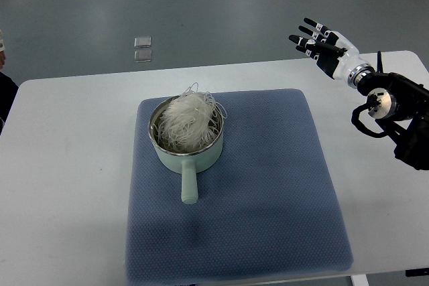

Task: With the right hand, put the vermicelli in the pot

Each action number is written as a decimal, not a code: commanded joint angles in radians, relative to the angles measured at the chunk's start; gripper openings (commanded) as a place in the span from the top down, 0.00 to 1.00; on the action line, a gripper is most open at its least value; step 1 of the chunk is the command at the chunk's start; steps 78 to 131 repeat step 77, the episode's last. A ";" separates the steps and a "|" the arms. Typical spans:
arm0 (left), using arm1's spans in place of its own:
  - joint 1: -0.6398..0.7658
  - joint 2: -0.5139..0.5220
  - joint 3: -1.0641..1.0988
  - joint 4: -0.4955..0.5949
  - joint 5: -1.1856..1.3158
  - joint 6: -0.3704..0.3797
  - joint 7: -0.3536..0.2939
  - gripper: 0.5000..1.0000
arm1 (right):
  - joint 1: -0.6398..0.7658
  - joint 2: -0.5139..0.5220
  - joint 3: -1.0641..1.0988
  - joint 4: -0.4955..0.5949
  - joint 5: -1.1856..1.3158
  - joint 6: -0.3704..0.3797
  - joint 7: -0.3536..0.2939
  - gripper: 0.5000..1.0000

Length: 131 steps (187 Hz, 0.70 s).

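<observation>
The vermicelli [189, 120] is seen heaped inside the pale green pot [190, 157], a few strands looping over the rim, so the task may be judged as good as done. The pot is near the far left corner of the blue mat [268, 185], handle toward the robot, presumably to stop sliding. The right hand [320, 42] is held well apart, fingers spread and empty.

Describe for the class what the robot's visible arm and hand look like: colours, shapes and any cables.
Only the right hand shows. It has slim, jointed fingers in black with white segments, and a white back. A silver metal ring forms the wrist. Behind it, the right arm is bulky black, with a round silvery joint cap and a black cable looping beside it.
</observation>
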State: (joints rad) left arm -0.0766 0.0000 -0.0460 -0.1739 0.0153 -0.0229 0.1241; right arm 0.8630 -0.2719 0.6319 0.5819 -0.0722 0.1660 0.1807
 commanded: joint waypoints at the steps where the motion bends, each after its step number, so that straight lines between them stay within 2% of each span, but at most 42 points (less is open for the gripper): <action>1: 0.000 0.000 0.000 0.001 -0.001 0.000 0.000 0.00 | -0.007 -0.003 -0.001 0.000 0.069 0.001 0.000 0.15; 131: 0.000 0.000 -0.002 0.001 -0.001 0.000 0.000 0.00 | -0.027 0.020 -0.001 -0.010 0.074 0.001 0.017 0.14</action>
